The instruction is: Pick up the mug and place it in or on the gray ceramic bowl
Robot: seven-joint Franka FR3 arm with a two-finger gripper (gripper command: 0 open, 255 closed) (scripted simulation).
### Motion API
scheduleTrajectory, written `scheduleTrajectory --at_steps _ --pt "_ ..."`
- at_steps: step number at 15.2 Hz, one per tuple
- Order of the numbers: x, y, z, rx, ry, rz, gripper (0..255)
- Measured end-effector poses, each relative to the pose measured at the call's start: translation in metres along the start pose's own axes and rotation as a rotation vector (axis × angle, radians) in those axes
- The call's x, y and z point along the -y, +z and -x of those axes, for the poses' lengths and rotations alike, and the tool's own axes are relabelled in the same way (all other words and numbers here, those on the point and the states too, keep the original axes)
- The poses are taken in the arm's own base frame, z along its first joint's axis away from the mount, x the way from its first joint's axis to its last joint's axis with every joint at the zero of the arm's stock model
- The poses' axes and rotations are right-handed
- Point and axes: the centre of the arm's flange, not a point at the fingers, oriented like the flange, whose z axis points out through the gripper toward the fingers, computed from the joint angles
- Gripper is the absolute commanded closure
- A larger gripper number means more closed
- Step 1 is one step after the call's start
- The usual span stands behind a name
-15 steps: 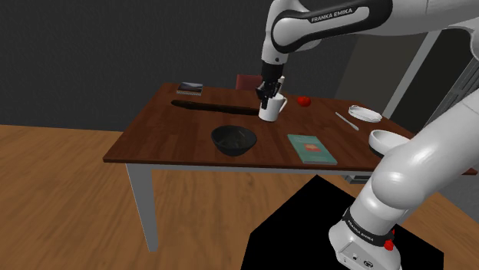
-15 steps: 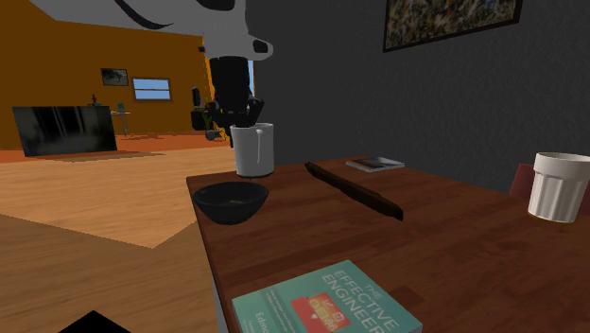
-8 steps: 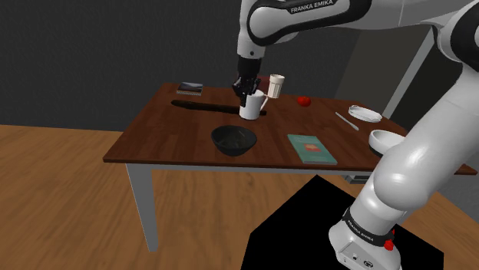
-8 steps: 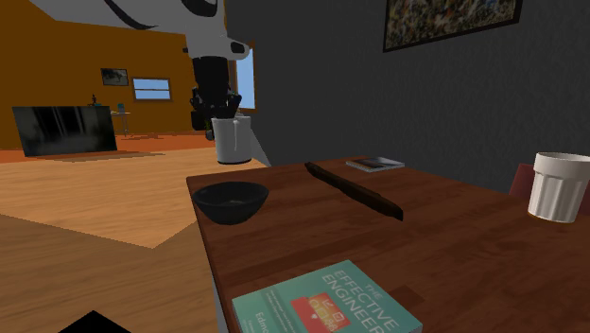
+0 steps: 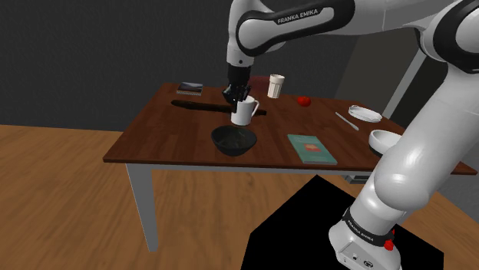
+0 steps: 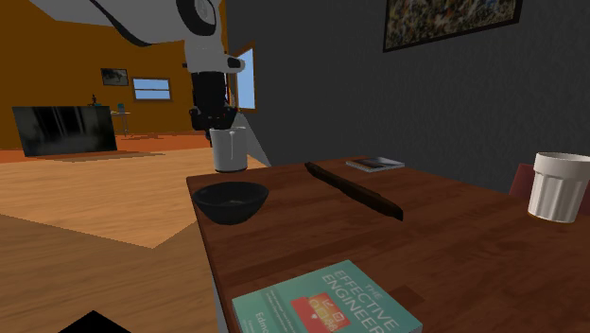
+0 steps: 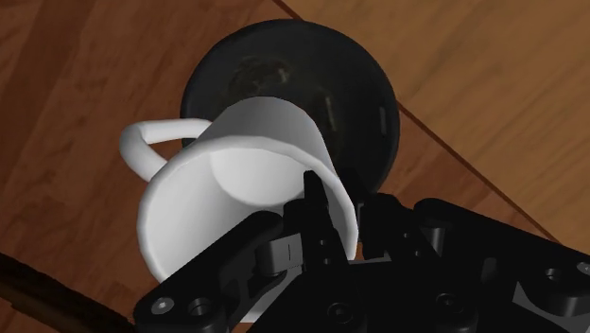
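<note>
A white mug (image 5: 245, 113) hangs in the air, with my black gripper (image 5: 239, 97) shut on its rim from above. In the wrist view one finger sits inside the mug (image 7: 236, 189) and the other outside its wall, the gripper (image 7: 348, 216) clamping the rim. The dark bowl (image 7: 369, 85) lies directly beneath, partly hidden by the mug. The shoulder view puts the bowl (image 5: 234, 141) near the table's front edge, just below the mug. In the second exterior view the mug (image 6: 227, 149) under the gripper (image 6: 214, 123) hovers above the bowl (image 6: 230, 202).
The wooden table (image 5: 153, 132) also carries a teal book (image 5: 312, 149), a white cup (image 5: 276, 85), a red object (image 5: 304, 100), a white plate (image 5: 365, 113), a white bowl (image 5: 384, 141), a long dark board (image 5: 207, 107) and a small book (image 5: 189, 88) at the back.
The arm carried the mug toward the shoulder view's left and slightly down, from in front of the white cup to over the dark bowl. The grip stayed shut.
</note>
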Motion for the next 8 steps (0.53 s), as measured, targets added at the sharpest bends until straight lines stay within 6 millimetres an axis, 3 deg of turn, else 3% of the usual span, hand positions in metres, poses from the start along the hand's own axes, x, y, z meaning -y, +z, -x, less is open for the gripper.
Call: scheduleTrajectory --at_steps 8 --pt "0.003 0.044 0.0 0.0 0.0 0.0 255"
